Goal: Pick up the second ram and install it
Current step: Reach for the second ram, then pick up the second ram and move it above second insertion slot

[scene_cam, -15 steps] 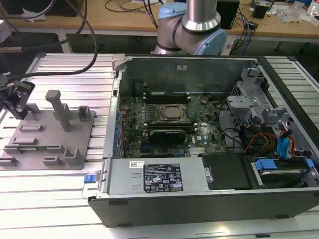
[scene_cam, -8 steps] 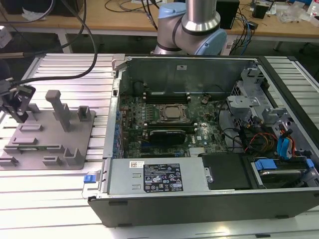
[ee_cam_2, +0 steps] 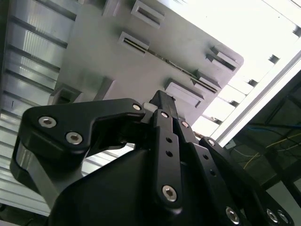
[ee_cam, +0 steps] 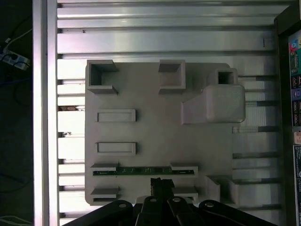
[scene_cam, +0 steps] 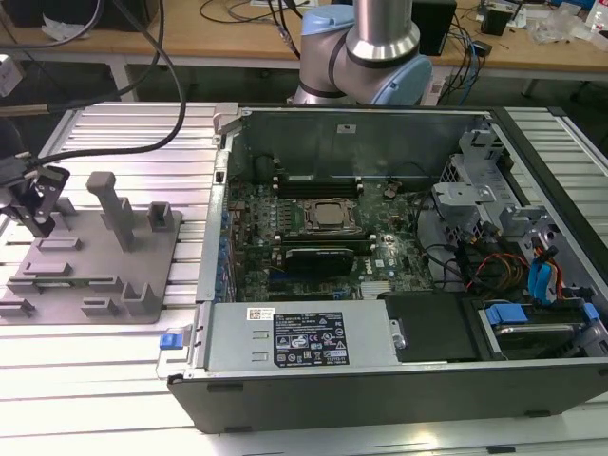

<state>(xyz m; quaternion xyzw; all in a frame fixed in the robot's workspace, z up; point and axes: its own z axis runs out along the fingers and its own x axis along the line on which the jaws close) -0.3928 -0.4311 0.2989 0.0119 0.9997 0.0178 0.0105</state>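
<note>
On the grey fixture (ee_cam: 155, 127) lies one ram (ee_cam: 141, 172), near the hand (ee_cam: 161, 181).

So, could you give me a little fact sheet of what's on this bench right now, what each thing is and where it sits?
hand: poised over the grey plate, near the green stick
second ram: thin green stick, seated between holders on the plate, not picked up
grey plate: flat on the slatted table, on the exterior view's left of the computer
computer case: open on top, insides showing
</note>
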